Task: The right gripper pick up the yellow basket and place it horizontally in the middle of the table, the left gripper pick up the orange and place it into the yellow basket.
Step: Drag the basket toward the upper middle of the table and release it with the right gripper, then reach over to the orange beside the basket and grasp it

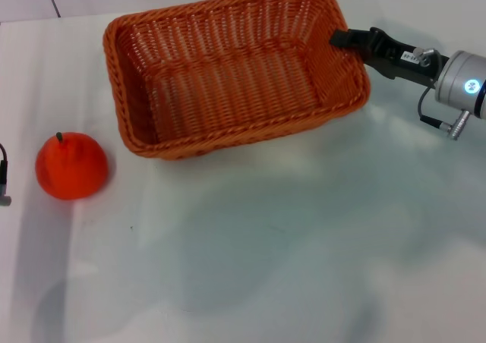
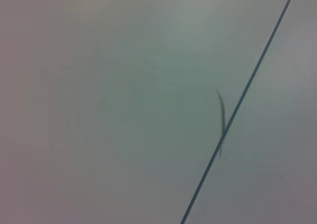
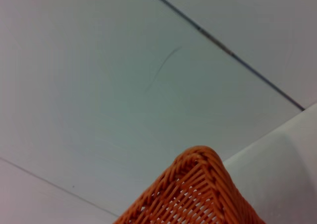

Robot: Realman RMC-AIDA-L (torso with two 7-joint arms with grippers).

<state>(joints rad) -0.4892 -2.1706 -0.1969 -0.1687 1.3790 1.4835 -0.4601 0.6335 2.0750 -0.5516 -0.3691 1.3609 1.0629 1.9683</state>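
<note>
The basket (image 1: 228, 134), orange-brown wicker, lies lengthwise across the far middle of the white table (image 1: 304, 244), open side up and empty. My right gripper (image 1: 343, 39) reaches in from the right on its silver wrist, and its black fingers clamp the rim at the basket's right short side. The right wrist view shows one basket corner (image 3: 198, 184) close up. The orange (image 1: 71, 166) sits on the table at the left, in front of the basket's left end. Only a sliver of my left gripper (image 1: 3, 177) shows at the left edge, just left of the orange.
A thin dark seam (image 2: 242, 100) crosses the white surface in the left wrist view, and a similar seam (image 3: 223, 48) shows in the right wrist view. The table's far edge (image 1: 45, 17) runs behind the basket.
</note>
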